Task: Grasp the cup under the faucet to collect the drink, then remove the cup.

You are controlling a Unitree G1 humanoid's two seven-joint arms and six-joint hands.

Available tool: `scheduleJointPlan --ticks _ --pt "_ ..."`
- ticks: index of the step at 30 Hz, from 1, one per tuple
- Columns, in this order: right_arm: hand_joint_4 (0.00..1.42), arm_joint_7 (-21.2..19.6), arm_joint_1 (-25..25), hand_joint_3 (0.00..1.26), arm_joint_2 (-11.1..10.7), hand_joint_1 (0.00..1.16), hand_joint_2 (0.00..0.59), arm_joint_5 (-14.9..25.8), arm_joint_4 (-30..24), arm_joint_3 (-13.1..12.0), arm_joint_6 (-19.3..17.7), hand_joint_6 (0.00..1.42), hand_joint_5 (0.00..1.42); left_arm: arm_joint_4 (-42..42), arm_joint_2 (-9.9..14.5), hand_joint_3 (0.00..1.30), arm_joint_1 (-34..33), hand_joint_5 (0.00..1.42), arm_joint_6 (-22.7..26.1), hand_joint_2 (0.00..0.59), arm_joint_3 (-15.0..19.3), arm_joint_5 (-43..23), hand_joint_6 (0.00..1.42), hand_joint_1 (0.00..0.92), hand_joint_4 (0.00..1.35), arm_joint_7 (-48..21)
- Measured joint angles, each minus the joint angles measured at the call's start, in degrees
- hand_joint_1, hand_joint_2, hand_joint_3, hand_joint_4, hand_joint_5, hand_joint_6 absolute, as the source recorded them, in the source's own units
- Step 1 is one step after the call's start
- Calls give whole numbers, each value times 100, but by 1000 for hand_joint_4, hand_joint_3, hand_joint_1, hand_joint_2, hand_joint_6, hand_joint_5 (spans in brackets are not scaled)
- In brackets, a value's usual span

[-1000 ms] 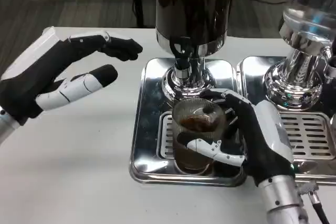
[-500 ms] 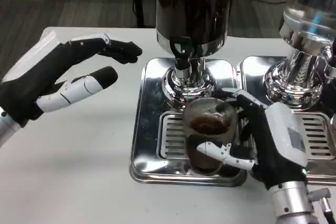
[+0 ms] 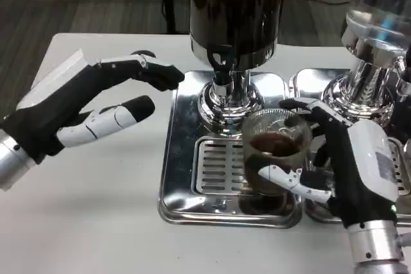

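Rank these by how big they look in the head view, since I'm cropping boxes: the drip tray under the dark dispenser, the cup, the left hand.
1. Drip tray, largest.
2. Left hand, though nearness to the camera may inflate it.
3. Cup, smallest, held by the right hand.

You have a white table [image 3: 96,203] here; two shiny metal drip trays [image 3: 183,152] [image 3: 308,85] sit directly on it, side by side.

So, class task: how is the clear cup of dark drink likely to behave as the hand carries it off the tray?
The cup looks part full of dark liquid, so it is probably heavier than it looks and may slosh if tilted. Its clear, ribbed wall could slip in the right hand, which grips it from the side.
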Motion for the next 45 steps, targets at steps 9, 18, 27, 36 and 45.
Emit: scheduleJointPlan --ticks 9,18,27,36,45 --pt "661 24 60 601 -42 705 209 14 -336 -121 0 1069 859 13 -22 337 269 301 -275 130 -241 109 259 0 291 -100" --pt "670 314 247 615 -105 708 213 82 -555 -150 0 1093 870 137 25 260 393 219 -755 131 -300 271 246 0 194 -122" --pt "682 651 623 616 -140 706 210 218 -1207 -181 -1 1112 881 373 134 224 454 174 -1376 131 -348 548 244 0 150 -119" --pt "695 1108 1357 629 -195 709 217 266 -2078 -200 -8 1116 888 302 307 223 842 171 -1599 131 -350 515 235 0 142 -119" --pt "696 1282 1964 631 -249 706 217 238 -2793 -228 -52 1131 890 -161 467 223 1331 170 -1697 131 -320 397 226 0 141 -119"
